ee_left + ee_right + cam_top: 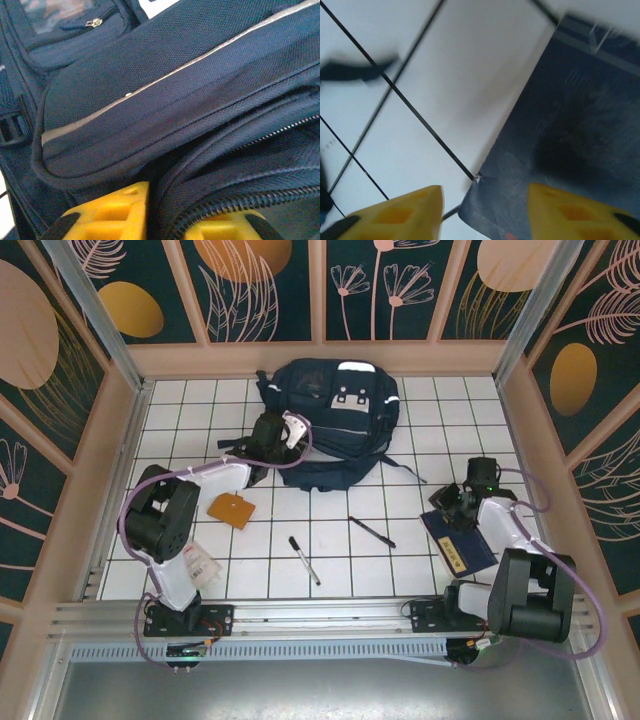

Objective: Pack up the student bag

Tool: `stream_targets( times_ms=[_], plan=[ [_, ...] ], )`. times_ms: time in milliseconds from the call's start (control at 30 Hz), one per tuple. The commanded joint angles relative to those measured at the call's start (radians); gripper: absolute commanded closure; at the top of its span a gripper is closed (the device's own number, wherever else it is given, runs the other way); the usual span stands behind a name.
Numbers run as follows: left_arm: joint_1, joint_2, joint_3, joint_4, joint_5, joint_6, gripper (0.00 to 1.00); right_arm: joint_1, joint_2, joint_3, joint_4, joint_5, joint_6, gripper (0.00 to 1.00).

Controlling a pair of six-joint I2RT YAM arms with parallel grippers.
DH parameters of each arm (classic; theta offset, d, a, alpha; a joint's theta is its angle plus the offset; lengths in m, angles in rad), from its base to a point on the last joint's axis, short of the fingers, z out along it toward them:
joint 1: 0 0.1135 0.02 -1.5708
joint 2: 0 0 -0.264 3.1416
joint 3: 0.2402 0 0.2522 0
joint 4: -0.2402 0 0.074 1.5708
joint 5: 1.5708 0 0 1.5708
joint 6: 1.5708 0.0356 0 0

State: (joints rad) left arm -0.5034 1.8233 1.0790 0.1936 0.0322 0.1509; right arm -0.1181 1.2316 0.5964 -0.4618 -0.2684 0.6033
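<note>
The student bag [335,415] is lying flat on the bench [420,430] at upper centre of the top view, against the back wall, straps trailing toward the lower right. It is looking open along its lower edge from above, front face up, with white patches near its top. Contents are not showing, so I cannot tell what is inside.

The left pincer [288,438] is reaching into the bag's left side. In the left wrist view the bag [175,100] is filling the frame, with a reflective stripe running diagonally. The small pocket at upper left is sitting zipped shut, pull at the end. A zip edge is running along the lower right, slightly parted, interior too dark to read. The left pincer [167,220] is standing narrowly apart at the bottom edge with that zip fold passing between its yellow fingers [115,215]. I cannot tell if it is clamping the fold.

The right pincer [450,503] is hovering at centre right over the upper end of a dark-blue notebook [462,545]. In the right wrist view the pincer [485,200] is standing open, gripping nothing, with the notebook [580,125] corner and the white bench tiles [445,100] below it.

All loose on the bench outside the bag:
- an orange flat card [232,510] at centre left
- a marker [304,560] at lower centre
- a black pen [372,532] just right of the marker
- a small white packet [200,565] beside the left arm
</note>
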Motion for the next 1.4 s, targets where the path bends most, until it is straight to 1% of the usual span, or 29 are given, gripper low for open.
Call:
stream_targets(
  times_ms=[0,33,67,133,167,267,333,400,467,533,600,633,667,700,733,767,833,900,933,1000,1067,1100,1167,1233,1300,1333,1367],
  plan=[
    [0.03,0.03,0.085,-0.026,0.061,-0.238,0.73,0.009,0.034,-0.049,0.126,-0.148,-0.057,0.59],
    [0.039,0.033,0.1,-0.032,0.131,-0.292,0.65,0.019,0.041,-0.056,0.162,-0.164,-0.066,0.61],
    [0.045,0.031,0.112,-0.034,0.206,-0.334,0.6,0.034,0.051,-0.058,0.198,-0.172,-0.072,0.62],
    [0.045,0.011,0.12,-0.03,0.371,-0.378,0.5,0.072,0.075,-0.053,0.285,-0.228,-0.097,0.62],
    [0.044,-0.013,0.115,-0.024,0.442,-0.41,0.46,0.101,0.091,-0.046,0.33,-0.261,-0.103,0.63],
    [0.044,-0.101,0.08,-0.023,0.575,-0.502,0.4,0.186,0.16,-0.008,0.436,-0.347,-0.099,0.63],
    [0.031,-0.162,0.063,-0.034,0.658,-0.538,0.39,0.222,0.194,0.026,0.46,-0.349,-0.093,0.62],
    [-0.016,-0.184,0.085,-0.131,0.622,-0.512,0.36,0.222,0.196,0.067,0.411,-0.305,-0.098,0.58],
    [-0.065,-0.176,0.125,-0.217,0.611,-0.487,0.37,0.208,0.163,0.109,0.309,-0.226,-0.116,0.55],
    [-0.101,-0.159,0.167,-0.276,0.585,-0.514,0.37,0.178,0.114,0.144,0.193,-0.145,-0.134,0.52],
    [-0.148,-0.129,0.2,-0.266,0.576,-0.564,0.37,0.118,0.053,0.157,0.067,0.021,-0.119,0.48],
    [-0.174,-0.116,0.213,-0.243,0.576,-0.593,0.37,0.078,0.029,0.147,0.035,0.07,-0.108,0.47],
    [-0.211,-0.063,0.235,-0.216,0.563,-0.625,0.39,0.022,0.003,0.123,0.016,0.097,-0.094,0.46],
    [-0.251,-0.022,0.264,-0.201,0.524,-0.656,0.34,-0.038,-0.023,0.088,0.014,0.096,-0.083,0.46],
    [-0.287,0.02,0.303,-0.219,0.476,-0.666,0.28,-0.09,-0.044,0.051,0.026,0.059,-0.083,0.46],
    [-0.331,0.065,0.346,-0.24,0.41,-0.673,0.26,-0.146,-0.065,0.009,0.046,0.008,-0.086,0.46],
    [-0.399,0.123,0.374,-0.213,0.338,-0.709,0.25,-0.224,-0.088,-0.042,0.062,-0.059,-0.077,0.46],
    [-0.453,0.16,0.354,-0.124,0.297,-0.791,0.27,-0.273,-0.078,-0.087,0.073,-0.088,-0.08,0.46],
    [-0.47,0.175,0.348,-0.104,0.279,-0.831,0.28,-0.276,-0.063,-0.095,0.08,-0.103,-0.085,0.49],
    [-0.506,0.218,0.354,-0.099,0.267,-0.888,0.35,-0.265,-0.011,-0.096,0.106,-0.213,-0.094,0.53],
    [-0.529,0.258,0.381,-0.133,0.257,-0.918,0.37,-0.239,0.039,-0.105,0.149,-0.316,-0.089,0.58],
    [-0.539,0.28,0.392,-0.144,0.252,-0.936,0.38,-0.225,0.056,-0.107,0.167,-0.342,-0.088,0.59],
    [-0.553,0.319,0.414,-0.144,0.261,-0.964,0.39,-0.213,0.078,-0.112,0.199,-0.349,-0.068,0.65],
    [-0.554,0.376,0.45,-0.154,0.267,-1.012,0.41,-0.21,0.092,-0.13,0.256,-0.37,-0.033,0.68],
    [-0.553,0.418,0.463,-0.148,0.208,-1.076,0.5,-0.203,0.107,-0.15,0.321,-0.424,0.014,0.69],
    [-0.553,0.419,0.442,-0.113,0.174,-1.1,0.55,-0.198,0.107,-0.157,0.34,-0.433,0.035,0.7],
    [-0.554,0.423,0.428,-0.091,0.142,-1.123,0.57,-0.198,0.104,-0.165,0.361,-0.442,0.053,0.7]
  ],
)
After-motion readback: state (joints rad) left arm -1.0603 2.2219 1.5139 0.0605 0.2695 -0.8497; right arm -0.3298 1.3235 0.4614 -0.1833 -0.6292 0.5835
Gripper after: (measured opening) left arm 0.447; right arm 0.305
